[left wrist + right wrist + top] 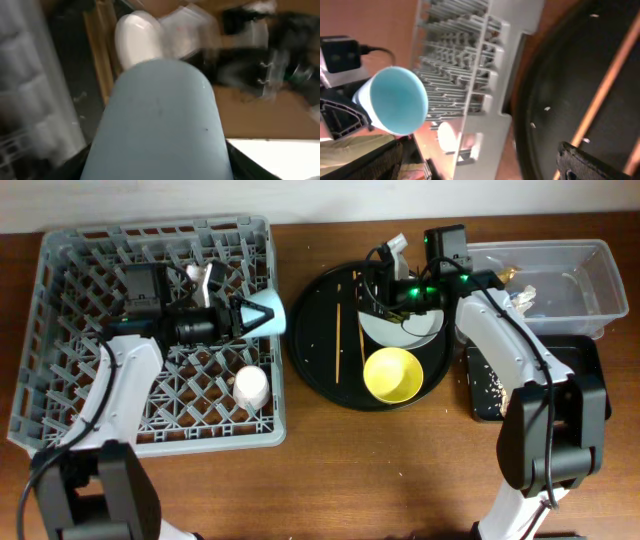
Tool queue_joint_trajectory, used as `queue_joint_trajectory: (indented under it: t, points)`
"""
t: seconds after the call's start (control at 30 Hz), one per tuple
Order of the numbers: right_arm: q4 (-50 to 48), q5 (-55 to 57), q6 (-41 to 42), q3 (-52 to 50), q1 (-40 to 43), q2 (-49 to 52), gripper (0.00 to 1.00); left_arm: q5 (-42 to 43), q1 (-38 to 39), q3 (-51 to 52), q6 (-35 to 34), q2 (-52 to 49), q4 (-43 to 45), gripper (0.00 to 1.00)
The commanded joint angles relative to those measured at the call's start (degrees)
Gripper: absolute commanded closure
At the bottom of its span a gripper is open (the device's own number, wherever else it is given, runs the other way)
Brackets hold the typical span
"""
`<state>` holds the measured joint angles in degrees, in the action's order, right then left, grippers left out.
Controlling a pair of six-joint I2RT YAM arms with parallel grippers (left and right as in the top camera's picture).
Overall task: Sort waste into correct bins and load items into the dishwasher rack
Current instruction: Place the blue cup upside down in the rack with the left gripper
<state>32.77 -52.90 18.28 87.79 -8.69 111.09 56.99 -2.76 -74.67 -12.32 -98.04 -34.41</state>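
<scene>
Left hand [248,317]: clamped on light blue cup [270,313], over rack [60,330] edge.
Done: pink-white cup [251,386] lies racked, near that hand.
Remaining: plate [395,332], yellow bowl [393,374], chopsticks [339,340] beside right hand [385,280], which is open and empty.

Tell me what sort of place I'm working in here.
Probably a staged dish-clearing bench, not a real kitchen: a wooden table holding a grey dishwasher rack, a round black tray with a yellow bowl, and a clear tub for waste.
</scene>
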Motion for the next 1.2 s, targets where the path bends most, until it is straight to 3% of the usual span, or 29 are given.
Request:
queue_joint_trajectory:
  t: [0.0, 0.07, 0.13, 0.27, 0.53, 0.57, 0.67, 0.73, 0.9, 1.07, 1.17]
  points:
    - [3.7, 9.3, -2.0, -0.2, -0.3, 0.4, 0.02, -27.3, 2.6, -8.6, 3.5, 4.7, -8.9, 0.59]
    - [6.2, 12.9, -1.9, -0.2, -0.3, 0.4, 0.02, -43.1, 6.5, -14.0, 6.7, 4.7, -16.6, 0.58]
    - [7.7, 14.8, -2.0, -0.2, -0.3, 0.4, 0.02, -53.8, 10.9, -14.9, 6.9, 4.7, -17.7, 0.57]
    - [10.2, 15.1, -2.0, -0.2, -0.3, 0.4, 0.02, -66.5, 16.6, -14.9, 7.9, 0.2, -16.1, 0.57]
    - [12.5, 15.5, -3.1, -0.2, -0.3, 0.4, 0.02, -66.2, 16.8, -14.9, 8.1, -14.8, -13.8, 0.57]
    - [12.7, 15.7, -3.1, -0.2, -0.3, 0.4, 0.02, -65.7, 16.8, -14.9, 8.1, -15.8, -13.6, 0.53]
    - [12.9, 16.2, -3.1, -0.2, -0.3, 0.4, 0.01, -63.6, 16.8, -14.9, 8.1, -18.2, -12.9, 0.15]
    - [12.8, 16.1, -3.8, 0.1, 0.0, 0.2, 0.01, -63.7, 16.7, -15.3, 8.1, -18.2, -12.8, 0.01]
    - [19.2, 18.4, -7.6, 5.9, 3.2, -6.8, 0.01, -63.7, 16.7, -23.1, 8.1, -18.2, -17.9, 0.01]
    - [29.9, 36.0, -7.5, 9.1, 3.8, -21.8, 0.02, -63.4, 16.8, -39.0, 8.1, -18.2, -31.4, 0.01]
    - [31.8, 38.6, -7.5, 9.1, 3.9, -26.6, 0.02, -57.9, 16.8, -44.7, 8.1, -17.8, -36.6, 0.02]
